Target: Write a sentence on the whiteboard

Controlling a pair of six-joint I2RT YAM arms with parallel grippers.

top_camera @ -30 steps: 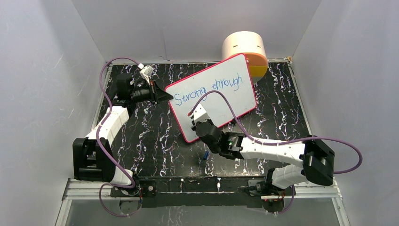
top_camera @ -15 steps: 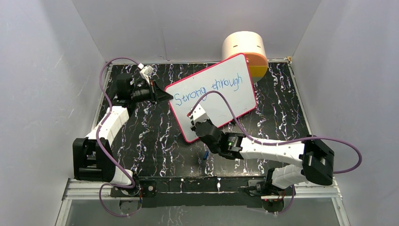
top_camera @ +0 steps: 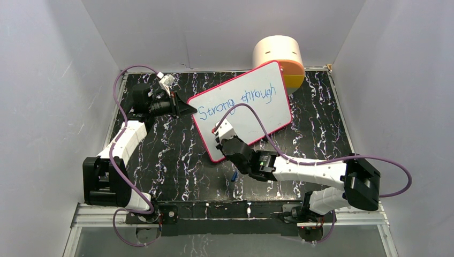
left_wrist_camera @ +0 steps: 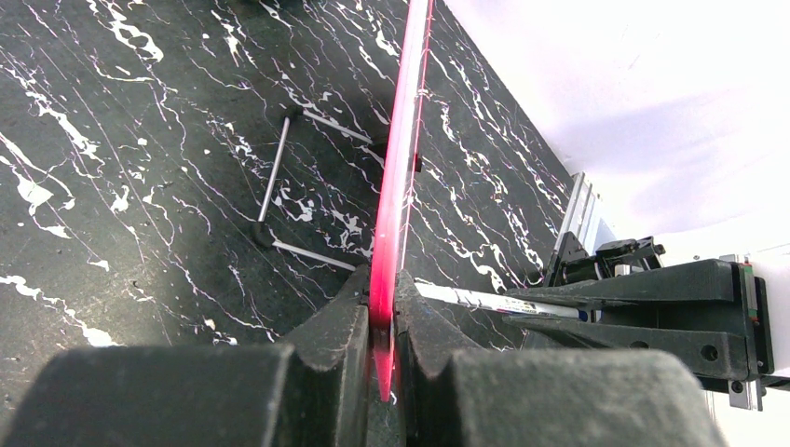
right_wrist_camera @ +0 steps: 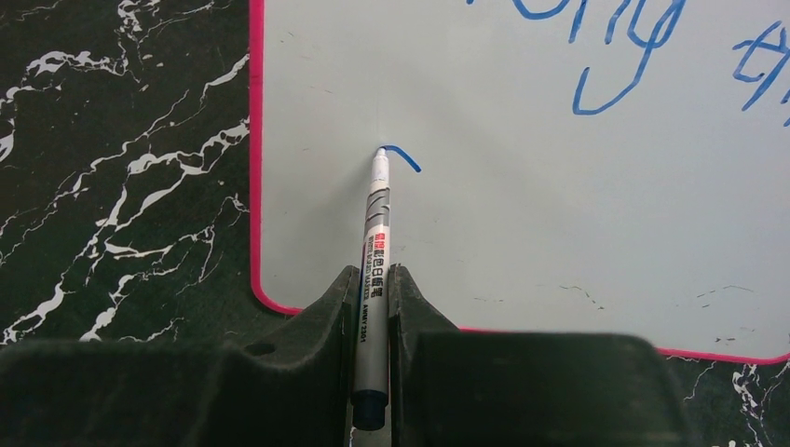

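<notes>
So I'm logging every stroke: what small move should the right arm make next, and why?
Probably curve the tip of the marker downward and back rightward across the whiteboard. The right pincer grips the marker, whose tip sits at the left end of a short blue arc, an unfinished letter below "Strong". The left pincer clamps the board's pink edge.
</notes>
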